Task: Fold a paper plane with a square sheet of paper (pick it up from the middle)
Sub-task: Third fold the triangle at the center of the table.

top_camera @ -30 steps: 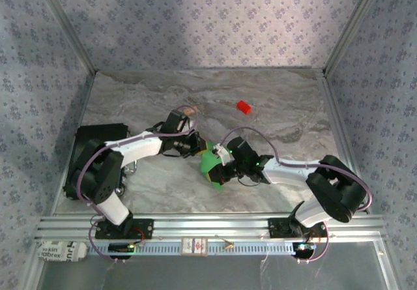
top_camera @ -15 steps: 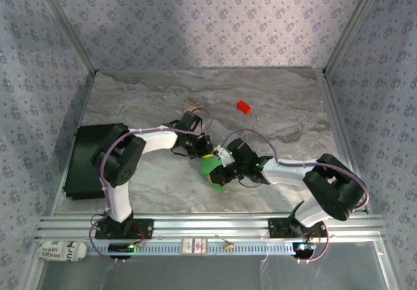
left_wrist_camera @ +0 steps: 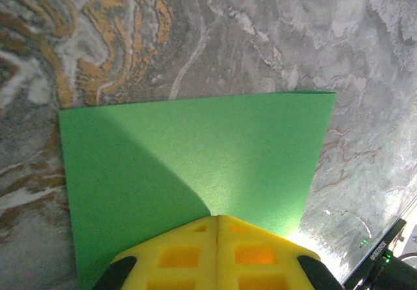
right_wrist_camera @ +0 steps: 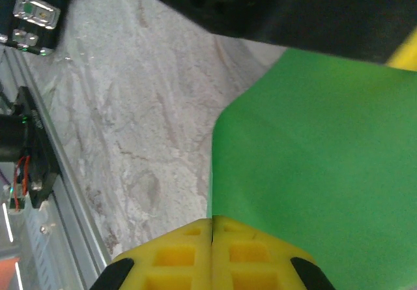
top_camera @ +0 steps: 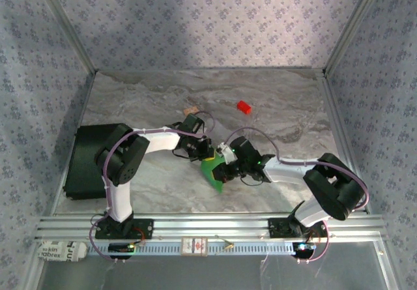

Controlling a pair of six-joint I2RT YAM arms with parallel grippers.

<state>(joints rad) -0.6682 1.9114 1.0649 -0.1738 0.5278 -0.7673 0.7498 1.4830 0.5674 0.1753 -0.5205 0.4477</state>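
Enclosure: grey marbled worktop (top_camera: pixel 143 94) (veined with ochre in places), bounded left, far and right by walls (top_camera: pixel 208 23) papered in a pale blue floral print; metal posts (top_camera: pixel 65 26) mark the far corners, and an aluminium rail (top_camera: pixel 215 225) runs along the near edge.

Left arm (top_camera: pixel 120 166): white shell links, chunky black joint housings. A lilac cable (top_camera: pixel 153 131) loops along it. Black base plate (top_camera: pixel 124 228) at 7 o'clock of the top view, red wires on it.

Right arm (top_camera: pixel 293 171): same build, with a white forearm, round black joints and its own lilac cable loop (top_camera: pixel 251 133). Right base (top_camera: pixel 296 228) at 5 o'clock, red wires too. Small green light (top_camera: pixel 259 163) near the wrist.

Left gripper (left_wrist_camera: pixel 216 219): fingers (left_wrist_camera: pixel 179 254) are bright yellow plastic with a moulded grid of square recesses, orange-tinted inside. Rounded black mounts at 7 and 5 o'clock of the wrist view.

Right gripper (right_wrist_camera: pixel 212 221): same yellow gridded fingers (right_wrist_camera: pixel 176 251), same black mounts.
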